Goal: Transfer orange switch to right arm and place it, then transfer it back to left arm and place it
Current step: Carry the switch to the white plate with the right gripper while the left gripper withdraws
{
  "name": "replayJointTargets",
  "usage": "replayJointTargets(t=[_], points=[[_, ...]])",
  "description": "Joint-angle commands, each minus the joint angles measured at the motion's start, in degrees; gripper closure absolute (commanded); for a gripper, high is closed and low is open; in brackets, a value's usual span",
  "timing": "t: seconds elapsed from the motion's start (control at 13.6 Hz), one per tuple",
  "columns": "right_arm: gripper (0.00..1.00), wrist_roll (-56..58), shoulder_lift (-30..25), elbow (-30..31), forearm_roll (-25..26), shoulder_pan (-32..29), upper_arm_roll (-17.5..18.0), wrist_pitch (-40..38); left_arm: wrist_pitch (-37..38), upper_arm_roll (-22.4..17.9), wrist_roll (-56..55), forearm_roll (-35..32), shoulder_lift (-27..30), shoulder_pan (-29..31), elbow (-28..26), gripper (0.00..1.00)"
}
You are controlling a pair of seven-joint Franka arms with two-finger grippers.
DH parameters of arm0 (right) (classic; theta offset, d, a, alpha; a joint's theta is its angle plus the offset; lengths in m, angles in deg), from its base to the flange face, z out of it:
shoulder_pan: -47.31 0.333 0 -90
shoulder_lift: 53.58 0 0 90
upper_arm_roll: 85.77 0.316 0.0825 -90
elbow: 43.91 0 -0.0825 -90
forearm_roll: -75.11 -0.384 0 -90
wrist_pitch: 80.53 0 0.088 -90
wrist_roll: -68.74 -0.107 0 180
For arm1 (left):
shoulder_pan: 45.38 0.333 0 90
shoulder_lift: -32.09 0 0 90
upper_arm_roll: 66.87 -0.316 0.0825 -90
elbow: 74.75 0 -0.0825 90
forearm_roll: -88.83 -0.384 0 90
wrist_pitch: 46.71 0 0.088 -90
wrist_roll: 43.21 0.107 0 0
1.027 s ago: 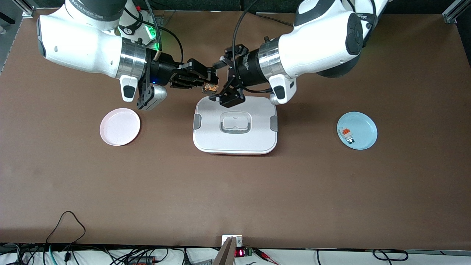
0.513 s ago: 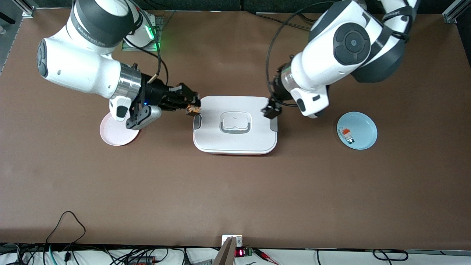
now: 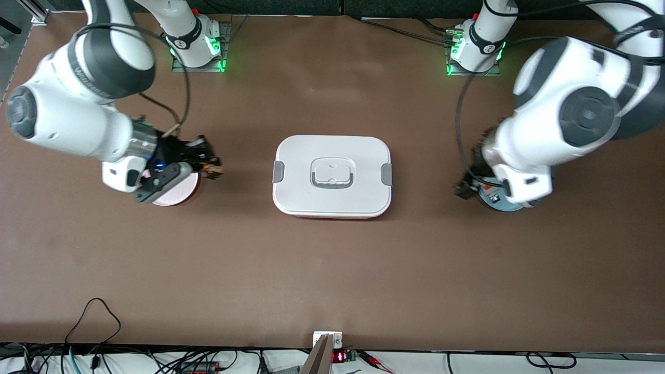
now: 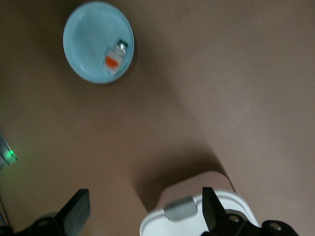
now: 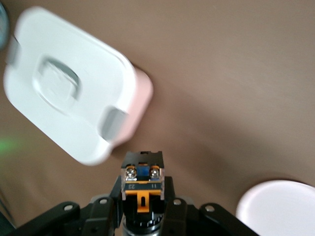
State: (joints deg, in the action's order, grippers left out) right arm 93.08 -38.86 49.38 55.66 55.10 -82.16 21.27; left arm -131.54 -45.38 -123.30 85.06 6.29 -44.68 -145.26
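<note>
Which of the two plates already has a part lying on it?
The blue plate, under the left gripper at the left arm's end: a small white-and-orange piece lies on it. The pink plate shows bare.

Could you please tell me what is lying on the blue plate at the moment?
The blue plate holds one small white-and-grey piece with an orange top. In the front view the left arm covers most of the plate; the open left gripper holds nothing.
</note>
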Motion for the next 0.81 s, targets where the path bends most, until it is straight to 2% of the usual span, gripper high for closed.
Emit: replayJointTargets(t=[0.0,0.29,0.51,0.66,0.73], points=[[0.76,12.7,-1.1,0.2,5.9,-4.4,0.8,-3.6,0.6,0.6,8.8,-1.7,2.9,4.4,-2.6,0.00],[0.76,34.6,-1.3,0.3,18.2,-6.0,0.8,-3.5,0.6,0.5,17.7,-1.7,4.3,8.3,-3.2,0.00],[0.75,46.6,-1.6,3.4,21.4,-6.2,0.8,-1.3,0.7,1.2,25.0,-1.7,7.1,13.3,-5.3,0.00],[0.76,51.1,-2.1,7.3,21.7,-7.2,0.8,2.1,0.8,-0.6,31.8,-1.5,9.6,13.0,-6.9,0.00],[0.75,51.9,-2.3,9.4,22.0,-7.4,0.8,3.8,1.1,-2.7,34.3,-1.5,10.2,12.0,-6.9,0.00]])
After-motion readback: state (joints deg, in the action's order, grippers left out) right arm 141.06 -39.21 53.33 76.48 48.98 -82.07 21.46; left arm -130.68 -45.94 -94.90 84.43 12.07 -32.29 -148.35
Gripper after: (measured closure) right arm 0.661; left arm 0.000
